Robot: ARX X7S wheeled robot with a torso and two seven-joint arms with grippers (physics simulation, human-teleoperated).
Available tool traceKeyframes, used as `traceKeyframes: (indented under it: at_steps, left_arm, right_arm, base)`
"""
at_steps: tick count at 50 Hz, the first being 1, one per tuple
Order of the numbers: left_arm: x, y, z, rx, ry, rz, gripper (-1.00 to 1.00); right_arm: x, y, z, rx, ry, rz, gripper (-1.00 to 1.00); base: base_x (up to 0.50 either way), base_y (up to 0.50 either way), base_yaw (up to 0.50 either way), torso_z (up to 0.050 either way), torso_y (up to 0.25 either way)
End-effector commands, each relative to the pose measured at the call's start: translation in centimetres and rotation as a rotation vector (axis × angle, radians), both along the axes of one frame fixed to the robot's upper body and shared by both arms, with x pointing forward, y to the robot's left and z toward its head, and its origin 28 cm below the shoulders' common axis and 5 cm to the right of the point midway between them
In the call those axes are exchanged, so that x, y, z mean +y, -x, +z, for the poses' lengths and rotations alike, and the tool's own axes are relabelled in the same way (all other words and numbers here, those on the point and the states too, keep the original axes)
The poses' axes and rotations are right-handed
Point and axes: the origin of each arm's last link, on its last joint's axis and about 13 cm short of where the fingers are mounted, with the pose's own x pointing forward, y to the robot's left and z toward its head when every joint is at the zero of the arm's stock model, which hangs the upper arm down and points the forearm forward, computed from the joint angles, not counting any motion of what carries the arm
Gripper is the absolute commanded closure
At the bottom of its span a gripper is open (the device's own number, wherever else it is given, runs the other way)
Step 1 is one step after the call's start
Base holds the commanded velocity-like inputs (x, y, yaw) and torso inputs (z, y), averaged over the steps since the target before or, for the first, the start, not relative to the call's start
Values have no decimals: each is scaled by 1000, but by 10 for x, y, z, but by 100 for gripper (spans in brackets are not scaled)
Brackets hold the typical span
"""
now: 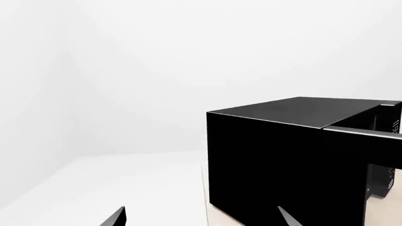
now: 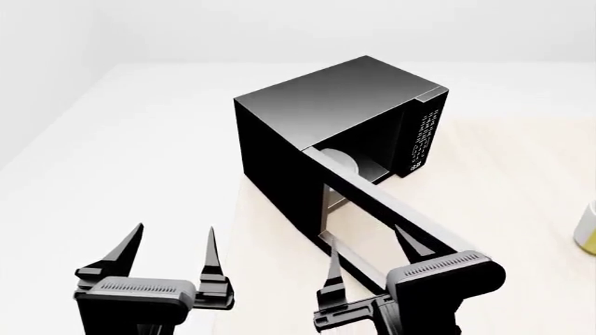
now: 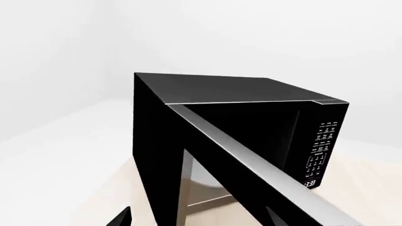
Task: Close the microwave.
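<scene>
The large glossy black box-shaped microwave [image 2: 317,115] stands on a pale beige tabletop [image 2: 503,209], at the table's left part, turned at an angle to the robot. Its windowed door [image 2: 391,209] is swung wide open and juts out toward the robot, its top edge running as a long grey bar from the cabinet's front corner down to the right gripper. Inside the open cavity a white round plate [image 2: 340,162] shows on the floor. A strip of white-marked buttons [image 2: 423,136] runs down the right of the front face.

The right gripper [image 2: 368,258] sits at the free end of the open door; its dark pointed fingers are spread, both on the outer side of the door, and whether they touch it cannot be told. In the right wrist view the door's edge [image 3: 251,165] fills the middle, with the cabinet and button strip behind it.

The left gripper [image 2: 172,251] hovers to the left of the microwave, off the door, jaws spread apart and holding nothing. The left wrist view shows the black side wall [image 1: 283,169] of the microwave.

A small yellow and white object [image 2: 587,230] sits at the right edge of the head view, well apart from the microwave.
</scene>
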Motion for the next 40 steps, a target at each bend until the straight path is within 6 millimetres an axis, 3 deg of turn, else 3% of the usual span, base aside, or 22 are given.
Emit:
traceKeyframes:
  at_steps: [1,40]
  left_arm:
    - [-1,0,-1,1,0,-1,-100]
    - [-1,0,1,-1,6,4,-100]
  right_arm:
    - [3,-1,-13,87,6,18,-100]
    - [-6,-19,-24,138,6,-63,-100]
  base:
    - [0,0,0,0,0]
    - [0,0,0,-1,0]
